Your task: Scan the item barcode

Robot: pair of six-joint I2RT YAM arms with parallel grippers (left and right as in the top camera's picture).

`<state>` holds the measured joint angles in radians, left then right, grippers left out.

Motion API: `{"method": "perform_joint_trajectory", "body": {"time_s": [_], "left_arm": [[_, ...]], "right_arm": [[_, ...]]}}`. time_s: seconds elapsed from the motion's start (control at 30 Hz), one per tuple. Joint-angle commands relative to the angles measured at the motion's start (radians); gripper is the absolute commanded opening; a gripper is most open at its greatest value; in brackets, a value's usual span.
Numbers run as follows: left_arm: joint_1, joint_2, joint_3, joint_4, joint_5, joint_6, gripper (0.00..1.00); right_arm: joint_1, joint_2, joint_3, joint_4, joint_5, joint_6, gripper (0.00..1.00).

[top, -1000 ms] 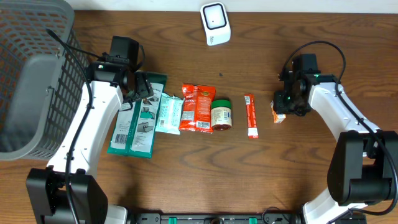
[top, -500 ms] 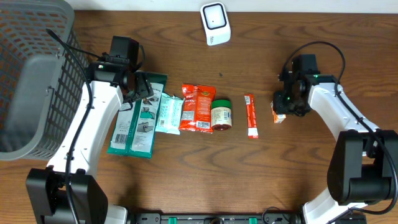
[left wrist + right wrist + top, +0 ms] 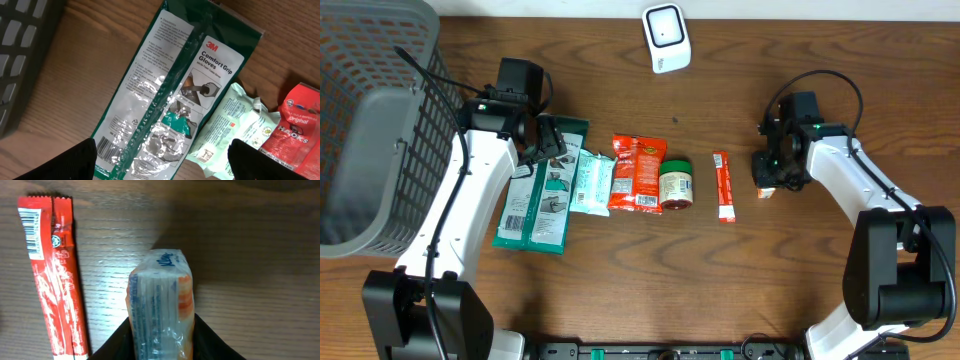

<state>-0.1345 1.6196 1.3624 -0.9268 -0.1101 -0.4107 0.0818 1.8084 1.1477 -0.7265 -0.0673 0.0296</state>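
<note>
Left arm: white links rising from a base at the near-left edge, reaching forward, wrist bent inward. Left tool: pointing right and downward, jaws spread wide, dark fingertips at both lower corners of the wrist view, nothing between them.

Right arm: white links from a base at the near-right edge, elbow outward, wrist turned inward. Right tool: lowered, jaws closed in against a tissue pack, fingers flanking both its sides.

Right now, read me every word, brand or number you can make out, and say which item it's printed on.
"3M" and "Comfort Grip Gloves": long green plastic glove packet.
"original": red foil snack bag; the brand word below it is unclear.
Pale green pouch, slim red sachet with barcode, and small orange-and-white tissue pack: print too small or blurred.
</note>
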Motion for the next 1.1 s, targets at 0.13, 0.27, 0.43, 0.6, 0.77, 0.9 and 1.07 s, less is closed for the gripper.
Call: {"method": "perform_joint_trajectory", "body": {"time_s": [0.13, 0.27, 0.43, 0.6, 0.77, 0.9, 1.07], "left_arm": [[0.000, 0.002, -0.003, -0.003, -0.006, 0.006, 0.84], [0.000, 0.002, -0.003, -0.003, -0.006, 0.006, 0.84], [0.000, 0.002, -0.003, -0.003, -0.006, 0.006, 0.84], [0.000, 0.002, -0.003, -0.003, -0.006, 0.006, 0.84], [0.000, 0.002, -0.003, -0.003, -0.006, 0.006, 0.84], [0.000, 0.002, -0.003, -0.003, -0.006, 0.006, 0.84], [0.000, 0.002, -0.003, -0.003, -0.006, 0.006, 0.84]], "right_arm": [[0.006, 0.011, -0.011, 0.001, 0.053, -0.008, 0.25], [0.006, 0.011, -0.011, 0.000, 0.055, -0.008, 0.25], [0.006, 0.010, -0.011, -0.003, 0.055, -0.008, 0.23], [0.006, -0.016, 0.002, -0.002, 0.055, 0.007, 0.10], [0.008, -0.093, 0.087, -0.097, 0.055, 0.044, 0.01], [0.011, -0.138, 0.226, -0.239, 0.038, 0.071, 0.01], [0.011, -0.142, 0.482, -0.461, -0.040, 0.071, 0.01]]}}
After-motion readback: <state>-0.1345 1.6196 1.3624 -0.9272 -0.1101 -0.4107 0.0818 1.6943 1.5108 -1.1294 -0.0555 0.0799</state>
